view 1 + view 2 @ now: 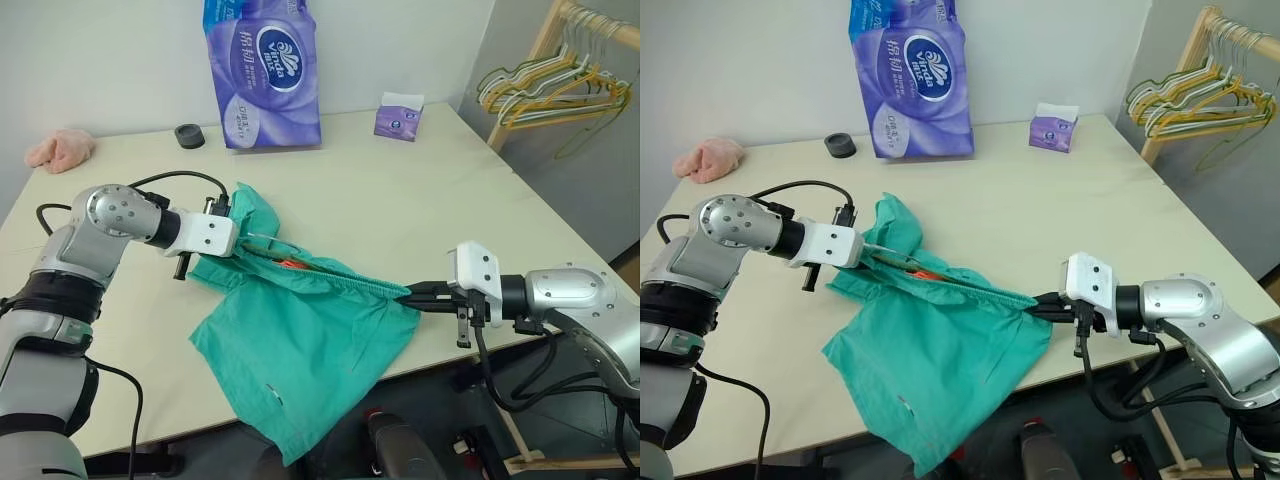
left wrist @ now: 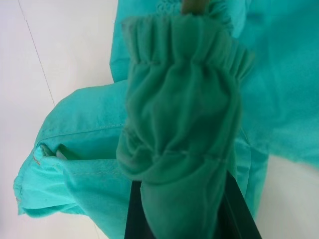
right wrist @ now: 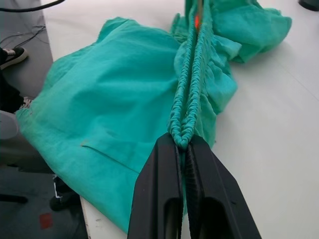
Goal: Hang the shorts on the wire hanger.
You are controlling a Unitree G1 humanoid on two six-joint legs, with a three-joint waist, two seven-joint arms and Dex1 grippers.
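The teal-green shorts (image 1: 300,350) lie on the table's front edge, one leg drooping over it. Their gathered waistband (image 3: 192,84) is pulled taut between my two grippers. My left gripper (image 1: 238,243) is shut on a bunched end of the waistband (image 2: 184,129), with black fingers (image 2: 137,211) on either side. My right gripper (image 1: 412,293) is shut on the other end, the elastic pinched between its fingers (image 3: 164,189). An orange cord (image 1: 290,265) shows at the waistband. A thin olive piece (image 2: 192,5) pokes out of the folds; I cannot tell whether it is the wire hanger.
A purple tissue-roll pack (image 1: 262,70), a small purple tissue box (image 1: 399,117) and a black round cap (image 1: 189,135) stand at the back of the cream table (image 1: 420,200). A pink fluffy cloth (image 1: 60,150) lies back left. A wooden rack with several hangers (image 1: 555,90) stands at right.
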